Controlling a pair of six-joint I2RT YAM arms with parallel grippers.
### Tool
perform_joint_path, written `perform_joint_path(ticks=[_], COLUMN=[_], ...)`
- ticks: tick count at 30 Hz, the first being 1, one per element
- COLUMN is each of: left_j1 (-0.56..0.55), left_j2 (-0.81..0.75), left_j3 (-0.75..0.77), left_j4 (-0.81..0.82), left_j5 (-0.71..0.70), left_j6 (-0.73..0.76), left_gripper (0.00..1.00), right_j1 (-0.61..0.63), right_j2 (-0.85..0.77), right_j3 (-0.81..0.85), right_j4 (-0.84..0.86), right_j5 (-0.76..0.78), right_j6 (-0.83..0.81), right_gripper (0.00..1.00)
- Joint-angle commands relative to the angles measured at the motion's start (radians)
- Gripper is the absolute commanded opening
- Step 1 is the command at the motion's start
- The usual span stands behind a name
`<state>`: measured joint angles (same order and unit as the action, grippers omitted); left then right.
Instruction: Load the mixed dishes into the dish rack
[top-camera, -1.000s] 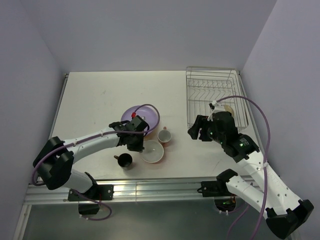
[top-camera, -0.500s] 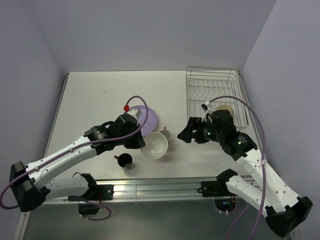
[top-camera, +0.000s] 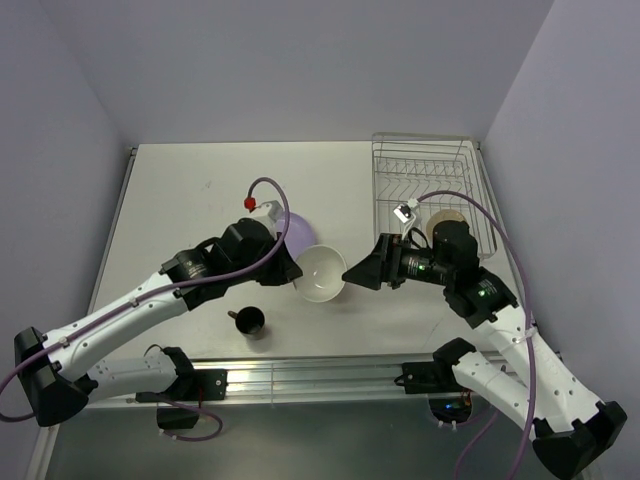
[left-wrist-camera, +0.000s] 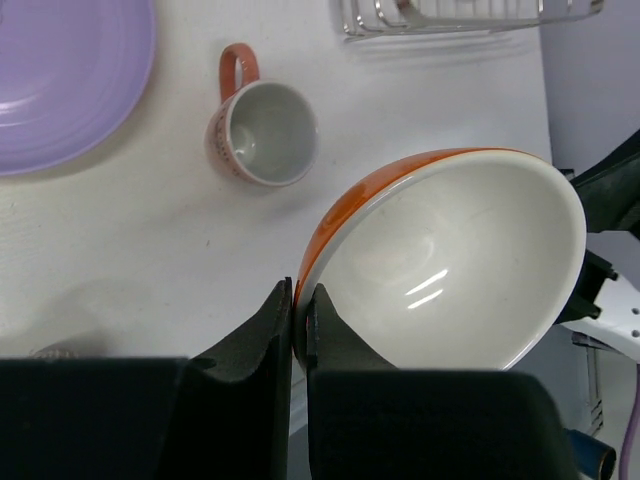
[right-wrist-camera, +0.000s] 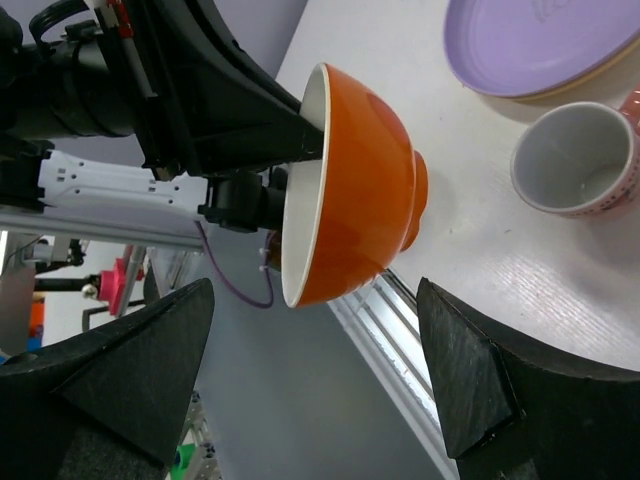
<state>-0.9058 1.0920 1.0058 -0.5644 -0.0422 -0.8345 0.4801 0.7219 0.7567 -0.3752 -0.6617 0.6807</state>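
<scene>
My left gripper (left-wrist-camera: 298, 300) is shut on the rim of the orange bowl (left-wrist-camera: 460, 270), which is white inside. It holds the bowl (top-camera: 322, 272) open side up above the table. My right gripper (top-camera: 362, 272) is open and faces the bowl (right-wrist-camera: 360, 190) from the right; its jaws stand wide on either side without touching it. The pink mug (left-wrist-camera: 262, 130) stands upright on the table below, beside the lilac plate (top-camera: 297, 235). The small black cup (top-camera: 249, 320) sits near the front edge. The dish rack (top-camera: 428, 190) stands at the back right.
A pale round dish (top-camera: 447, 221) lies in the near part of the rack. The grey walls close in on both sides of the table (top-camera: 190, 200). The metal rail (top-camera: 300, 378) runs along the front edge.
My left arm lifted the orange bowl off the table and swung it right, tilting it. My right gripper opened wider and moved left toward the bowl.
</scene>
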Motion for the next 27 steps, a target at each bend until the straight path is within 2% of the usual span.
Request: perform_joint_path(ticks=[1, 10, 23, 27], left_j1=[-0.011, -0.039, -0.068, -0.074], left_j2=[0.0, 0.034, 0.1, 0.112], left_j3=[0.08, 0.117, 0.142, 0.142], left_j4=[0.113, 0.135, 0.193, 0.202], left_j5=[0.019, 0.019, 0.034, 0.034], left_j6=[-0.028, -0.041, -0.057, -0.058], left_gripper=[0.0, 0.0, 0.0, 0.0], right_j1=[0.008, 0.018, 0.032, 0.034], right_j2=[-0.016, 0.001, -0.027, -0.024], right_j3=[-0.013, -0.059, -0.115, -0.12], right_j4=[0.068, 0.146, 0.266, 0.278], right_j5=[-0.049, -0.039, 0.027, 0.031], right_j6=[0.01, 0.029, 0.092, 0.092], right_gripper=[0.89, 0.89, 0.81, 0.72])
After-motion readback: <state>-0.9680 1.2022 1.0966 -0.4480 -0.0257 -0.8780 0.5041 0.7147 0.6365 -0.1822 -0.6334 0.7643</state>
